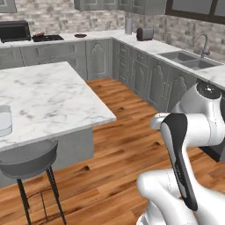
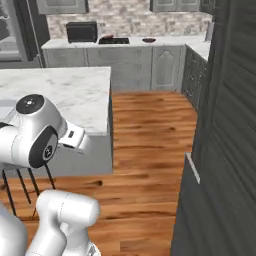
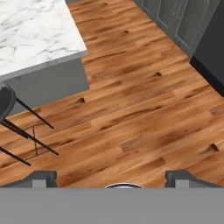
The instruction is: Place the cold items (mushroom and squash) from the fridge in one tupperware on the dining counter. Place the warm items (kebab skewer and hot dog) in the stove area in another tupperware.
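The fingers [image 3: 112,178] stood spread wide and empty above the wood floor [image 3: 131,109], beside the marble tabletop [image 1: 48,96], whose left edge carried a clear tupperware [image 1: 4,119]

— How many stools [image 1: 30,163], counters?
— One stool; one marble dining counter [image 1: 48,94].
— Containers on it?
— One pale tupperware [image 1: 4,119], cut by the frame edge.
— Along the back wall?
— One microwave [image 1: 14,30], one stovetop [image 1: 47,38], one dark bowl [image 1: 80,35].
— Right side?
— One sink [image 1: 189,59], one faucet [image 1: 202,44], one toaster [image 1: 145,33].
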